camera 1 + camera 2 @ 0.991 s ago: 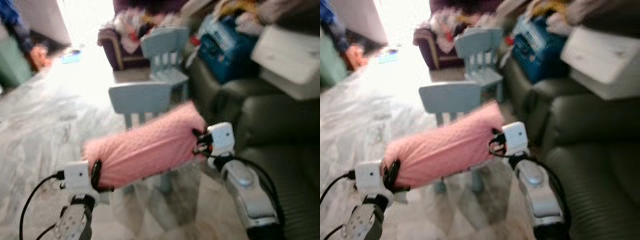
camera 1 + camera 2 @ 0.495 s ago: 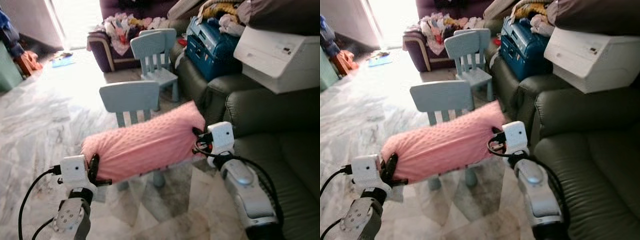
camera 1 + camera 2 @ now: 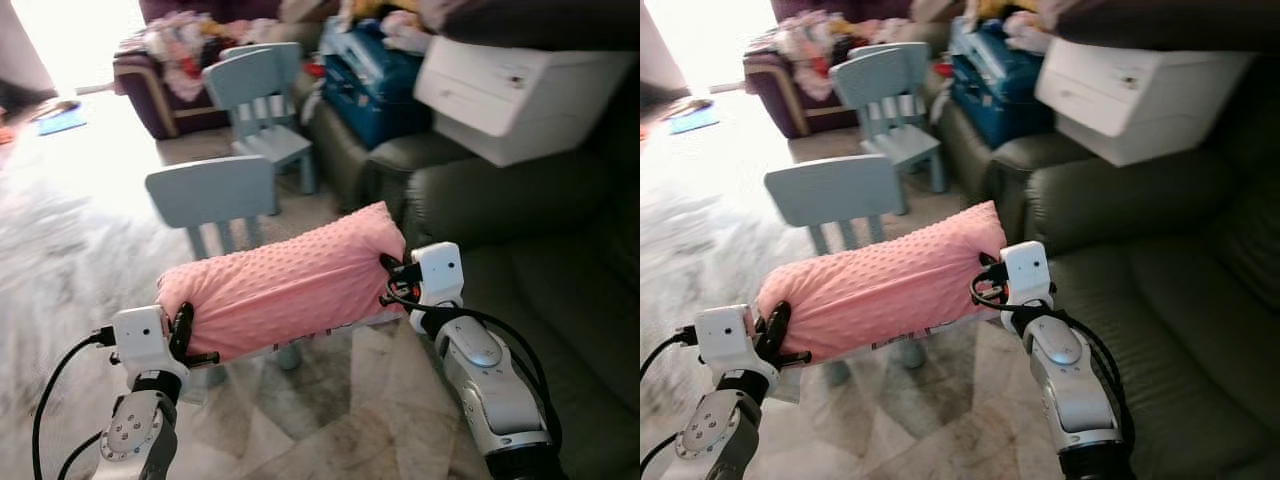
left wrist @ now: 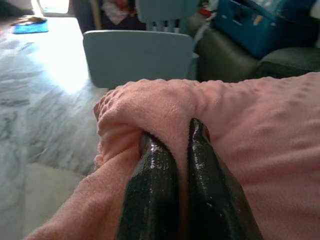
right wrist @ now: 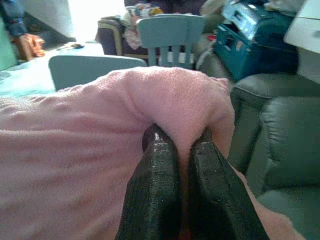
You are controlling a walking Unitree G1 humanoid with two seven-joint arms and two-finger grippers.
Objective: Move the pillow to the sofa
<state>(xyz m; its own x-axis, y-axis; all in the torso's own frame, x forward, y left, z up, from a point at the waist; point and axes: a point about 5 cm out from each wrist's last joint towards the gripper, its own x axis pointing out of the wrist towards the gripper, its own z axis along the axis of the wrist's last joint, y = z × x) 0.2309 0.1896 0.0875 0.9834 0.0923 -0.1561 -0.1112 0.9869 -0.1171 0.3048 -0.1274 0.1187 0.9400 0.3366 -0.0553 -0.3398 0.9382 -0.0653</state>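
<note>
A pink dotted pillow [image 3: 285,282] hangs in the air between my two arms, above the marble floor. My left gripper [image 4: 175,135] is shut on a pinched fold at the pillow's left end. My right gripper [image 5: 181,137] is shut on a fold at its right end. The dark green leather sofa [image 3: 530,270] lies to the right of the pillow, its seat just beyond my right arm [image 3: 480,370]. In the right eye view the pillow [image 3: 875,285] is level with the sofa's seat front [image 3: 1120,320].
Three light blue child chairs stand ahead, one [image 3: 215,195] right behind the pillow, two [image 3: 255,85] farther back. A white box [image 3: 520,90] and blue cases [image 3: 365,85] are piled on the sofa's far part. A purple couch with clothes [image 3: 165,60] stands at the back.
The whole view has swung to the right, bringing more of the green sofa into sight. Both grippers stay shut on the pillow, held the same way.
</note>
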